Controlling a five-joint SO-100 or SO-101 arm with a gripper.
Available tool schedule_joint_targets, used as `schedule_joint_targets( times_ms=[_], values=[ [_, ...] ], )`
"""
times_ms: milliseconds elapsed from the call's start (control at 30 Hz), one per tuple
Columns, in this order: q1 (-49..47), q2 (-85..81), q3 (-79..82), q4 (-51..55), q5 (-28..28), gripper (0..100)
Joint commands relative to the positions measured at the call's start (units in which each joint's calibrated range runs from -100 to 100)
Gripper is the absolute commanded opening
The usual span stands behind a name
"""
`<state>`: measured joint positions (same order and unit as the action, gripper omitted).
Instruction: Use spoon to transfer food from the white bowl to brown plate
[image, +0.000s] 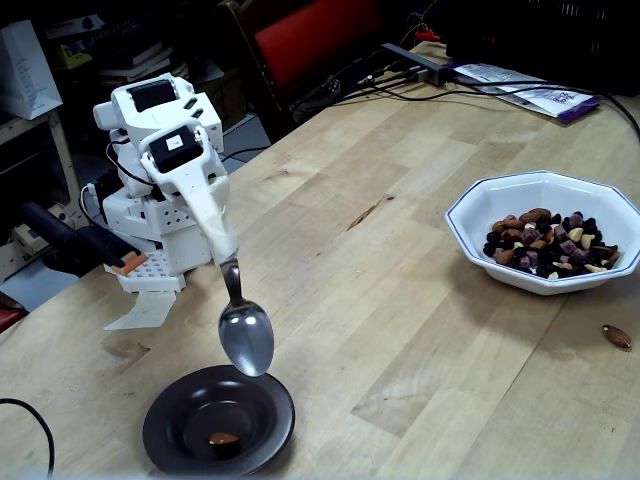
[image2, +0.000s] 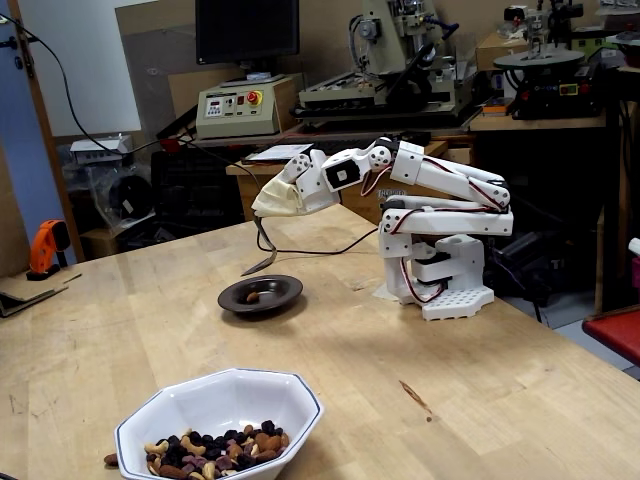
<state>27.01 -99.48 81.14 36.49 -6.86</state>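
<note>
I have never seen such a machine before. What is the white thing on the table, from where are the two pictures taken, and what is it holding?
The white machine is a small robot arm standing on a wooden table. Its end part, the gripper, is shut on the handle of a metal spoon.

Both pictures come from cameras that stand still. One looks across the table with the arm on the left and the bowl on the right. The other looks from behind the bowl toward the arm, with workshop machines behind.

The spoon hangs above a dark plate holding one almond. A white bowl holds nuts and dried fruit. One stray almond lies on the table beside the bowl.
</note>
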Motion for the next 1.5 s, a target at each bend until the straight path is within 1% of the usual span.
schedule_joint_targets(
  times_ms=[0, 200, 400, 500, 1100, 1367, 1467],
  values=[
    [-0.9, -0.5, -1.2, -0.6, -0.2, 5],
    [-1.9, 0.1, -1.2, -0.6, -0.2, 4],
    [-12.3, 1.0, -1.2, -0.6, -0.1, 4],
    [-15.0, 1.0, -1.2, -0.6, 0.1, 4],
    [-16.0, 1.0, -1.1, -0.7, -0.2, 4],
    [-21.7, 1.2, -1.1, -0.4, 0.1, 4],
    [-22.3, 1.2, -1.1, -0.6, 0.1, 4]
  ],
)
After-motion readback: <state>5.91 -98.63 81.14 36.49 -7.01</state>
